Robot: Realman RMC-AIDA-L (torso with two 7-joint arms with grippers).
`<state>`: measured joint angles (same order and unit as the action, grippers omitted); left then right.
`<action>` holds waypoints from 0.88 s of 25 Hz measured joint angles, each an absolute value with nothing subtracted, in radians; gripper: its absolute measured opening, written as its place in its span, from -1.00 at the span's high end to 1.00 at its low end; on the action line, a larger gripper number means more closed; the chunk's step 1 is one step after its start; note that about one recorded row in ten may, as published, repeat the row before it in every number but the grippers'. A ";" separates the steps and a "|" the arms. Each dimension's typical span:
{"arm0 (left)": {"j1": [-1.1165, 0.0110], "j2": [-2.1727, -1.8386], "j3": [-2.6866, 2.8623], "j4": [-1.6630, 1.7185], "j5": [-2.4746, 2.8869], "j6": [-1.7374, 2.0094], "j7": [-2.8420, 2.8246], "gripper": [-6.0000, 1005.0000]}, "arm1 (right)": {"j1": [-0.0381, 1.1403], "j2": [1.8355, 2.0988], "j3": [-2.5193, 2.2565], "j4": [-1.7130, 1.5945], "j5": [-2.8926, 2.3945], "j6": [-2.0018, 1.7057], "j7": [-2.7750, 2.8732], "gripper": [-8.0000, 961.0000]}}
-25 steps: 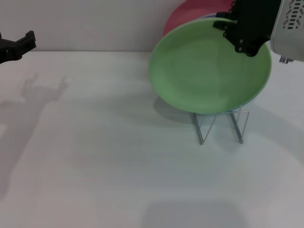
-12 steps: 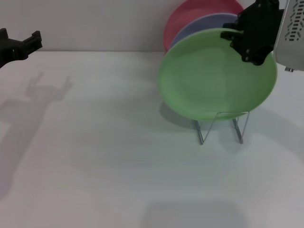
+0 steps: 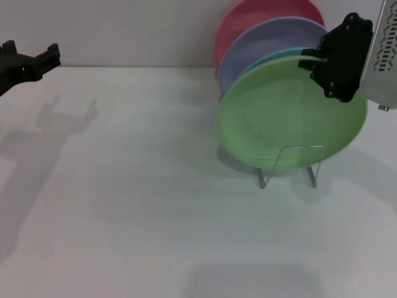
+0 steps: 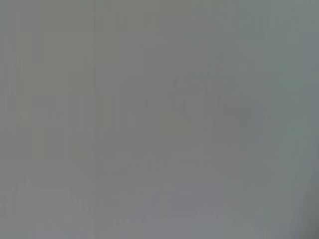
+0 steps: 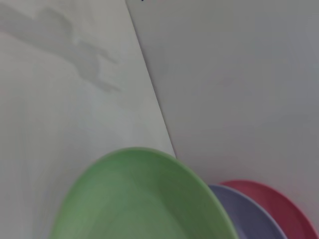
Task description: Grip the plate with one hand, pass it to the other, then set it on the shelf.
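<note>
Movement was recorded over the preceding second: the light green plate [image 3: 291, 121] had travelled rightward and down from a raised, tilted position to stand near upright at the front of the wire rack [image 3: 288, 166], its lower edge dropping in behind the rack's front loop. Judgement — the handover stage was complete and the placing stage was near its end, with release outstanding.

The right gripper [image 3: 335, 62], on the thick white arm, was clamped on the plate's upper right rim; its black fingers were closed over the edge. Whether the plate's weight already rested on the wires could not be determined from the head view.

The left gripper [image 3: 34, 59] was at the far left edge above the white table [image 3: 136, 205], well apart from the rack, holding nothing. Its fingers appeared spread, though only partly in view. It had edged slightly to the right over the same interval.

Rack contents — 4 plates in a row: a red plate [image 3: 260, 15] rearmost, a lavender plate [image 3: 267, 40] next, a thin teal rim [image 3: 282, 56] just behind the green one, then the green plate foremost. The right wrist view confirmed the green [image 5: 139, 199], lavender [image 5: 249, 219] and red [image 5: 279, 209] order.
</note>
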<state>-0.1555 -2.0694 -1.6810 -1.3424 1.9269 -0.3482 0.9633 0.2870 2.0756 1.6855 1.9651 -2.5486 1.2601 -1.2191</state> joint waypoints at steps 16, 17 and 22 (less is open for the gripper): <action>-0.177 -2.068 -1.669 -1.321 1.927 -0.348 0.963 -0.71 | 0.265 2.077 1.586 2.007 -2.679 1.310 -1.109 0.28; -0.187 -2.068 -1.669 -1.309 1.927 -0.348 0.963 -0.71 | 0.264 2.077 1.585 2.026 -2.656 1.337 -1.096 0.22; -0.208 -2.067 -1.669 -1.282 1.927 -0.348 0.963 -0.71 | 0.268 2.077 1.587 2.034 -2.606 1.377 -1.077 -0.11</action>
